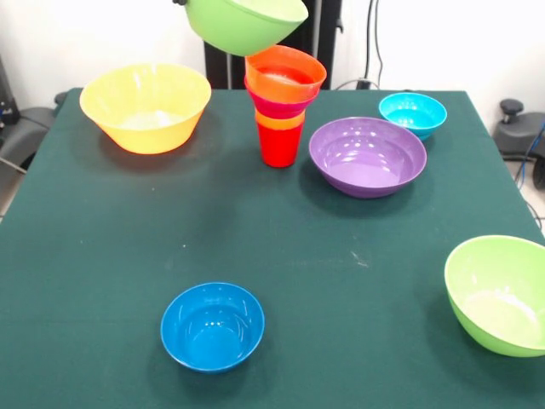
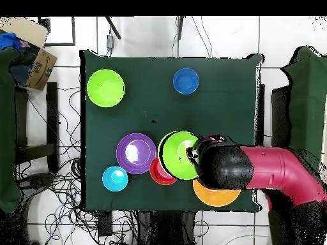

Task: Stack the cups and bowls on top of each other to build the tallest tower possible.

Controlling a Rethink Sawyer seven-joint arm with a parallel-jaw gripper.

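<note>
The tower stands at the table's far middle: a red cup (image 1: 278, 146) as base, an orange cup in it, then a small pink bowl (image 1: 274, 106) and an orange bowl (image 1: 285, 75) on top. It shows partly in the overhead view (image 2: 159, 174). A lime green bowl (image 1: 243, 21) hangs tilted in the air just above and left of the tower's top. My gripper (image 2: 193, 155) holds it at its rim, under the arm's head; the bowl (image 2: 177, 155) overlaps the tower from above.
On the table are a large yellow-orange bowl (image 1: 146, 106), a wide purple bowl (image 1: 367, 156), a light blue bowl (image 1: 412, 113), a dark blue bowl (image 1: 212, 325) and a second lime green bowl (image 1: 501, 294). A cardboard box (image 2: 32, 48) sits off the table.
</note>
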